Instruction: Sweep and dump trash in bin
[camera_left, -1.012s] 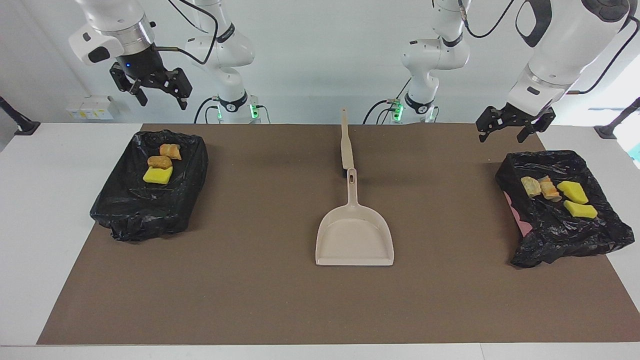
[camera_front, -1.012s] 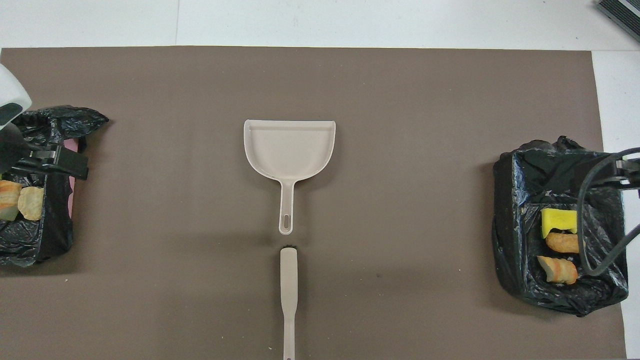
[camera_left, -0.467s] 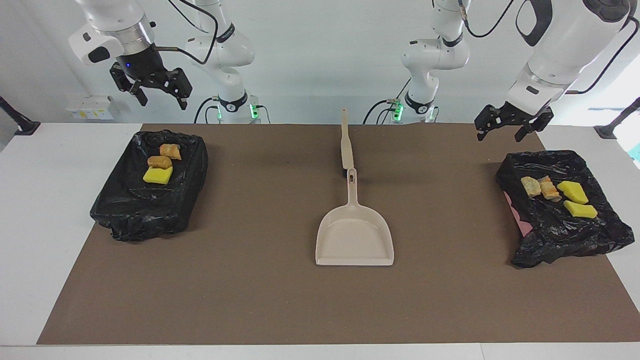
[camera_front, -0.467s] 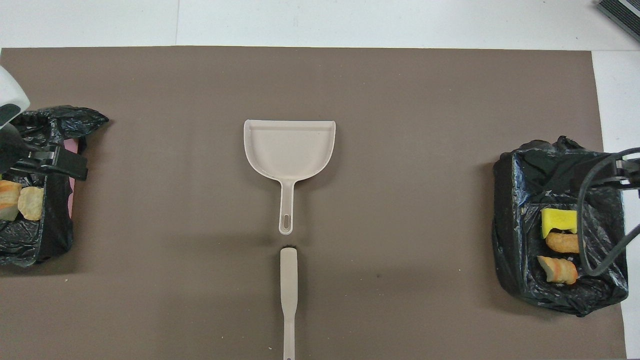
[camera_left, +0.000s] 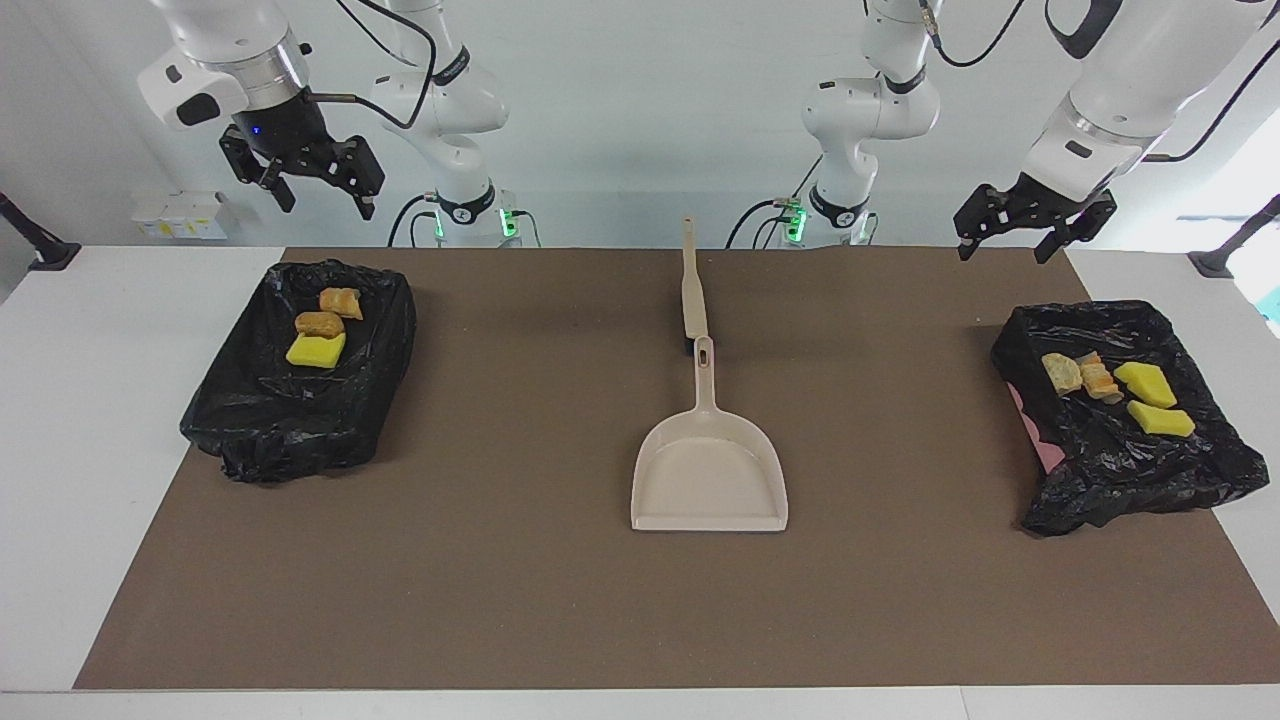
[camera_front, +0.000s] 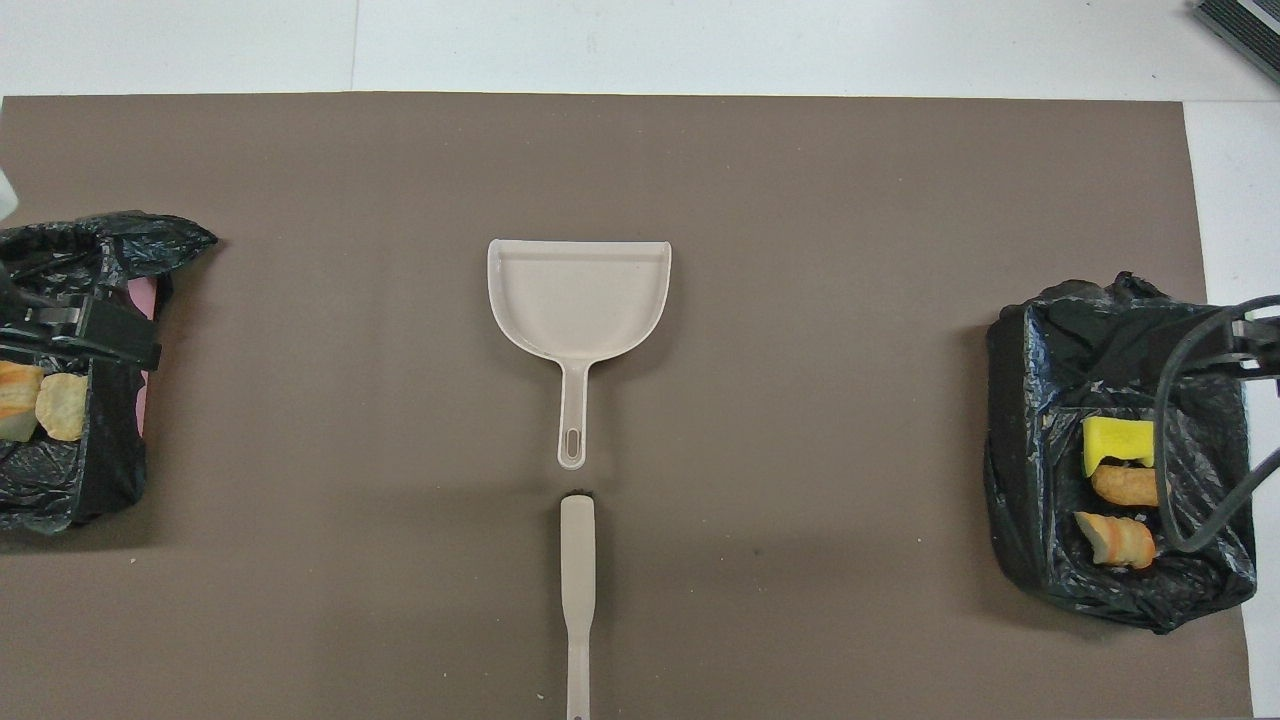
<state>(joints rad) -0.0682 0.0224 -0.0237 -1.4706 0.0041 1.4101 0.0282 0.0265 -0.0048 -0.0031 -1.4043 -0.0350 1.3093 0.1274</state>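
Both arms (camera_left: 455, 95) are glossy white with rounded joints, black cables looping along them, and green lights at their bases. Each ends in a black pincer (camera_left: 318, 195).

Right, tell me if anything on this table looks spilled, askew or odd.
Nothing spilled. One oddity: the bin at the left arm's end sits skewed to the mat's edge, its black liner pulled aside from a pink wall.

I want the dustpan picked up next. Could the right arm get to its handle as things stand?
Probably yes. The right gripper hangs open and empty above the bin at its end, and the dustpan handle lies bare on the mat; only the brush sits close by its tip.
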